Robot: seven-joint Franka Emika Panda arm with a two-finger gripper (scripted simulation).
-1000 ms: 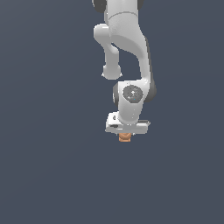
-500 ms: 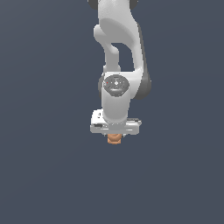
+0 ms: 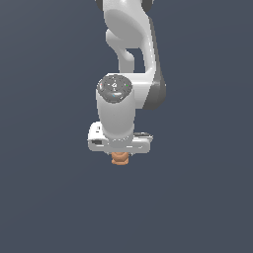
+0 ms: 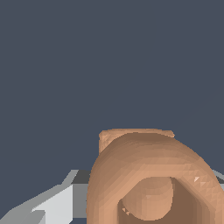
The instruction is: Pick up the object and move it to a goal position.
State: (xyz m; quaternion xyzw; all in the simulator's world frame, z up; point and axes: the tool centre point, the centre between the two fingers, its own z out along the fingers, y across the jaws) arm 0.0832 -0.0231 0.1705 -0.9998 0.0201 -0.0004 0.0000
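Note:
The object (image 3: 119,158) is a small orange-brown rounded lump. In the exterior view it pokes out just below the white gripper (image 3: 119,154), which is shut on it; the arm hides the fingers. In the wrist view the object (image 4: 153,175) fills the near part of the picture, with its ring-like top and a hollow centre. A grey-white finger (image 4: 52,205) shows beside it. The gripper and object hang over a plain dark grey surface.
The white arm (image 3: 128,59) rises above the gripper toward the top of the exterior view. A plain dark grey surface (image 3: 49,197) surrounds everything. No other objects or markers show.
The arm has carried the object toward the exterior view's left and slightly down, coming closer to the camera. The wrist has turned, and the object stays in the gripper.

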